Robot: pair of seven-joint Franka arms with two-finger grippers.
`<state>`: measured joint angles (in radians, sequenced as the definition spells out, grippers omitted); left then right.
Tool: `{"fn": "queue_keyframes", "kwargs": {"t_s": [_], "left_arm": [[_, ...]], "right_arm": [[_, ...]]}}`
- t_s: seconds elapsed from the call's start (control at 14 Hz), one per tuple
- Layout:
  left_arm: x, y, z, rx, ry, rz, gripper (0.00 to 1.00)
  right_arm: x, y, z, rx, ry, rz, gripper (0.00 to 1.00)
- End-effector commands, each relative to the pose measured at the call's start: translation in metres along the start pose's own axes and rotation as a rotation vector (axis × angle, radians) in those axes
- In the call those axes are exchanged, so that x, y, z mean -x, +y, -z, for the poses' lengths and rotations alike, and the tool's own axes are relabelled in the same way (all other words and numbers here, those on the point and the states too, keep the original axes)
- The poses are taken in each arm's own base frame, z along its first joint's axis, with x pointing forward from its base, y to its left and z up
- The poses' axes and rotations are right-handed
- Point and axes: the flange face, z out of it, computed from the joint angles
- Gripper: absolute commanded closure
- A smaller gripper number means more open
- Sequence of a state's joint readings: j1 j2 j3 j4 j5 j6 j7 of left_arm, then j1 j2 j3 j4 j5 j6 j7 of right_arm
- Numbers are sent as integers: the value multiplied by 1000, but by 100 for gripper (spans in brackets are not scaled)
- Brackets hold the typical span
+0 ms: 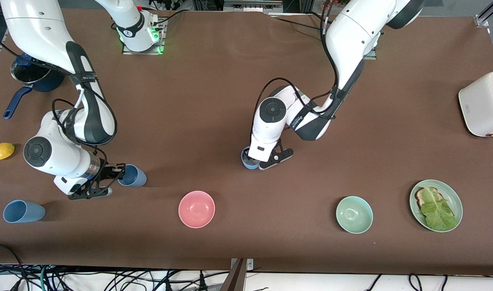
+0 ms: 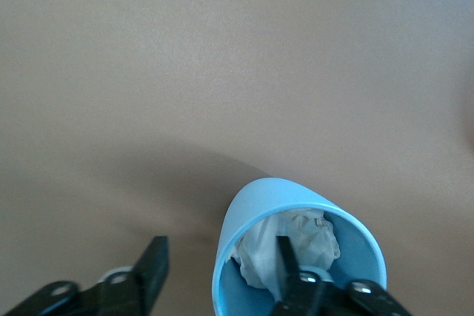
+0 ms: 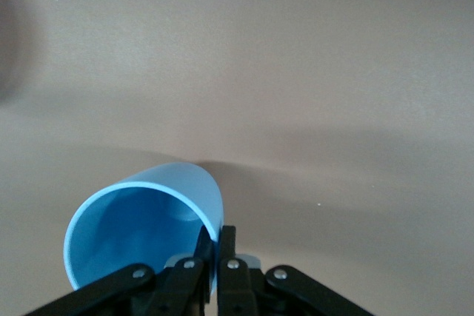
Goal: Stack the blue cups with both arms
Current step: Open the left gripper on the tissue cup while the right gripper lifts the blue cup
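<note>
Left gripper (image 1: 257, 161) down at mid-table, straddling the wall of an upright blue cup (image 1: 248, 160): one finger (image 2: 290, 268) inside the cup, the other finger (image 2: 152, 268) outside and clear of the wall, so jaws parted, not clamped. White crumpled wad (image 2: 292, 242) visible in that cup's bottom. Cup standing on the brown table (image 1: 214, 101), farther from the front camera than the pink bowl (image 1: 196, 209) and the green bowl (image 1: 354, 214).

Right gripper (image 1: 117, 178) low toward the right arm's end of the table, jaws pinched shut on the rim wall of a second blue cup (image 1: 133, 176); cup tilted, mouth toward the wrist camera, interior empty (image 3: 141, 238). Cannot tell whether this cup touches the table.

Third blue cup (image 1: 23, 211) standing upright, near the front edge at the right arm's end, well apart from both grippers.

Also on the table: lemon (image 1: 2, 151) at the right arm's end; navy pot (image 1: 36, 74) partly under the right arm; white toaster (image 1: 482, 103) at the left arm's end; green plate (image 1: 452, 192) with toast and a lettuce leaf (image 1: 438, 210) beside the green bowl.
</note>
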<state>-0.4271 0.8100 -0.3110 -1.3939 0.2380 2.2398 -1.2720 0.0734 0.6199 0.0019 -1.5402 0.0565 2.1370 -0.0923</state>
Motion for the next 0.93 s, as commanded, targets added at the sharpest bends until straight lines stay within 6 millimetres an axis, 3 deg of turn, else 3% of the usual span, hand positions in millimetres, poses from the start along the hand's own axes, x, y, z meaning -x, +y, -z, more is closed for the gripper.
{"fn": "queue_keyframes", "kwargs": {"t_s": [0.0,0.29,0.72,0.86], "left_arm": [[-1,3,15,7,50,-21,15],[-7,5,47,29,72,-95,3],[-9,0,132,10,96,-183,0],[-8,-3,165,1,86,-169,0]], "right_arm": [[-4,-4,34,-20,-27,14,100],[-11,-14,78,-27,-59,20,100],[-11,-72,126,-47,-103,-9,100],[-7,-103,141,-65,-102,-42,100]]}}
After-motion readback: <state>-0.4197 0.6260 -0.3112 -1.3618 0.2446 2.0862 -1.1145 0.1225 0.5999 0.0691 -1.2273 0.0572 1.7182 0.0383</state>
